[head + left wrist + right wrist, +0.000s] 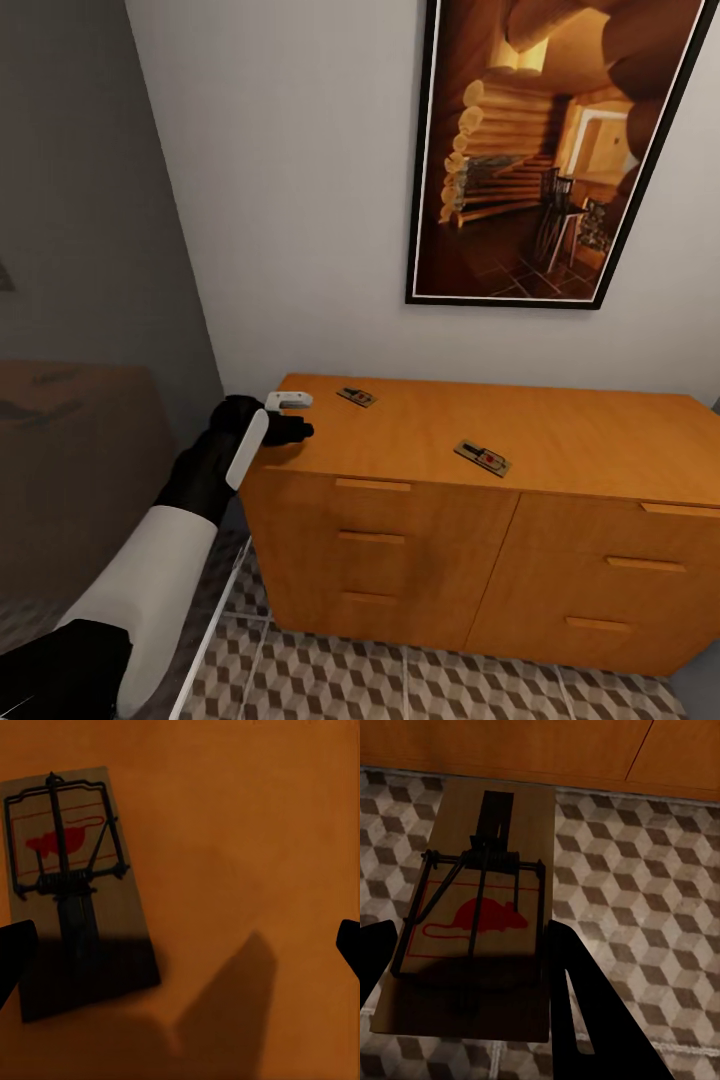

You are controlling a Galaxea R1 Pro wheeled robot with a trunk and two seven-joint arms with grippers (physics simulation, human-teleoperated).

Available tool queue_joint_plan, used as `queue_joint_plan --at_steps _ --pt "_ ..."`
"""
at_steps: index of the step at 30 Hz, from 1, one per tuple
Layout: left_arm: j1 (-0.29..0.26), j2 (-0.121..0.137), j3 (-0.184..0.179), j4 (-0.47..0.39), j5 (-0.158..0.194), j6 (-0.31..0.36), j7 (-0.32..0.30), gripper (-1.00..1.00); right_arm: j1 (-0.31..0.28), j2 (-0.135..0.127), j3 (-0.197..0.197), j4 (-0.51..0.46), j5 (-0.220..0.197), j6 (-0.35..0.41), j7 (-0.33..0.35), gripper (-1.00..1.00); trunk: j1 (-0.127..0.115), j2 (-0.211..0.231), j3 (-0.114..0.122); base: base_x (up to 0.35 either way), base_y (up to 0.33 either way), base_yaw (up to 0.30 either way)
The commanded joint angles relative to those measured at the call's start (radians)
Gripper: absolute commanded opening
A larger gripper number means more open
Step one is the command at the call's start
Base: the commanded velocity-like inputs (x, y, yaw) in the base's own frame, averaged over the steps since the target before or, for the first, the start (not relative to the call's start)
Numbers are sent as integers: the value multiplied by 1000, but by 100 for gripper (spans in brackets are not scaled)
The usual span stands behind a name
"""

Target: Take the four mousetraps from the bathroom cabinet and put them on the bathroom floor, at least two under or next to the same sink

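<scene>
My left gripper hangs spread over a mousetrap on the cabinet, off-centre, so closing may miss it, while my right gripper clamps another trap above the floor.

the head view was evenly and softly lit, sharp across the frame, with the white wall bright and the grey wall at the view's left dull. no glare showed on the cabinet top. the framed picture leaned with strong perspective toward the upper edge.

the left wrist view was dim and warm; a broad, soft shadow covered the near end of the mousetrap and spread over the wood beside it.

the right wrist view was brighter overall, with shadow pooling across the held mousetrap board's near end. the bathroom floor tiles stayed crisp.
</scene>
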Motion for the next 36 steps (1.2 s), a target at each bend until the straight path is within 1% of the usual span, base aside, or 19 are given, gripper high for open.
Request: queue_joint_plan --at_steps 1,9,19,36 --pt "-1 0 -1 -4 12 3 10 100 -1 0 -2 1 8 -2 -5 -100 0 -1 -1 0 0 0" --pt "-1 9 -1 -11 15 3 10 100 -1 0 -2 1 9 -2 -5 -100 0 -1 -1 0 0 0" --pt "-1 10 -4 -12 13 2 10 100 -1 0 -2 1 8 -2 -5 -100 0 -1 -1 0 66 0" --pt "-1 10 -6 -12 9 0 12 100 -1 0 -2 1 8 -2 -5 -100 0 -1 -1 0 5 0"
